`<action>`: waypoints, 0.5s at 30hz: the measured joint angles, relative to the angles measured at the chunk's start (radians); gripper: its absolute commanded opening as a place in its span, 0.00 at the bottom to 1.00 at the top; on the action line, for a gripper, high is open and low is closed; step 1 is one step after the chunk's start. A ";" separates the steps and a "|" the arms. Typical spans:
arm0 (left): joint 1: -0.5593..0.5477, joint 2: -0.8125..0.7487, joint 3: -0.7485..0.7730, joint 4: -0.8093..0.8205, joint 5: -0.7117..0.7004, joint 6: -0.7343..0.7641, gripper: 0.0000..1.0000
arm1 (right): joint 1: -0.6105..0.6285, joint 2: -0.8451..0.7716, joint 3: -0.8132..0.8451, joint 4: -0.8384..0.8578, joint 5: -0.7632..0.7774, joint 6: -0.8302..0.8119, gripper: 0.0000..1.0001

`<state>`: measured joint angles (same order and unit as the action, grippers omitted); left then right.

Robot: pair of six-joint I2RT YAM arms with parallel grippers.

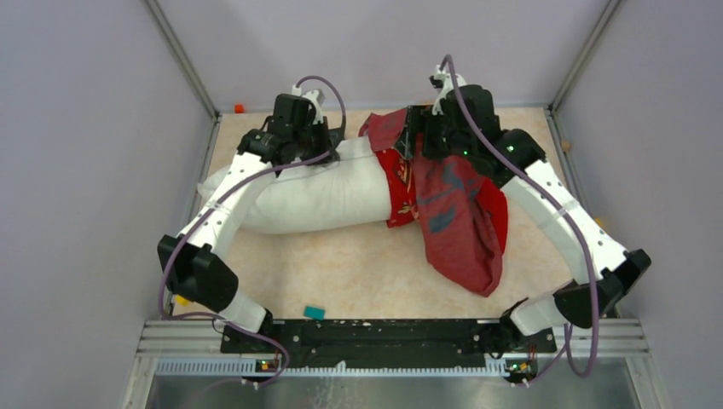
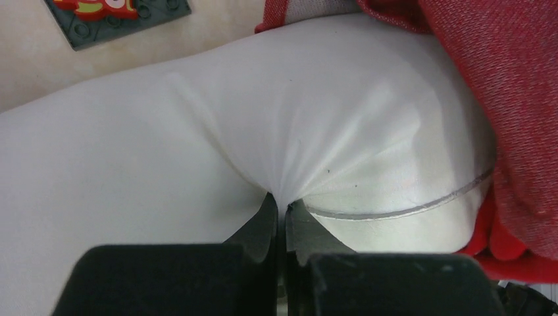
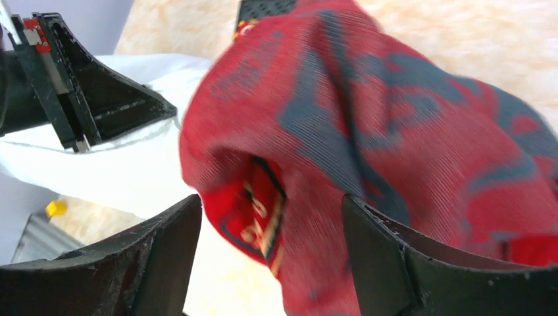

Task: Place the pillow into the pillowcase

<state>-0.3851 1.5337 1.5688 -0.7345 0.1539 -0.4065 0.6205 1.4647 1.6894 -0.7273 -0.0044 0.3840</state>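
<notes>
The white pillow [image 1: 311, 198] lies across the table's far half, with its right end inside the mouth of the red pillowcase [image 1: 460, 220]. My left gripper [image 1: 334, 156] is shut on a pinch of pillow [image 2: 197, 131] fabric, which puckers at the left gripper's [image 2: 281, 201] tips. The pillowcase [image 2: 503, 79] edge lies just to its right. My right gripper [image 1: 416, 143] hovers over the pillowcase's far end. In the right wrist view the right gripper [image 3: 270, 197] stands open. A blurred fold of pillowcase [image 3: 368, 118] hangs loose between its wide jaws, with the pillow [image 3: 118, 168] behind.
A dark grey studded plate [image 2: 118, 16] with red print lies on the table beyond the pillow. A small teal block [image 1: 315, 313] sits near the front rail, a yellow piece [image 1: 181, 300] by the left arm's base. Grey walls close in on three sides.
</notes>
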 measured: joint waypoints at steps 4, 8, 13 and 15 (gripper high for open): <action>0.052 0.041 0.000 0.051 0.031 -0.007 0.00 | 0.035 -0.088 -0.010 -0.052 0.170 0.002 0.76; 0.095 0.049 0.000 0.072 0.058 -0.010 0.00 | 0.086 -0.208 -0.160 -0.072 0.304 0.027 0.77; 0.139 0.054 0.000 0.082 0.067 -0.006 0.00 | 0.100 -0.315 -0.437 -0.101 0.389 0.079 0.78; 0.147 0.055 0.000 0.087 0.067 -0.003 0.00 | 0.100 -0.336 -0.544 -0.094 0.393 0.096 0.78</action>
<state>-0.2382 1.5890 1.5688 -0.6476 0.2207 -0.4091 0.7204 1.1286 1.1450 -0.8215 0.3882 0.4797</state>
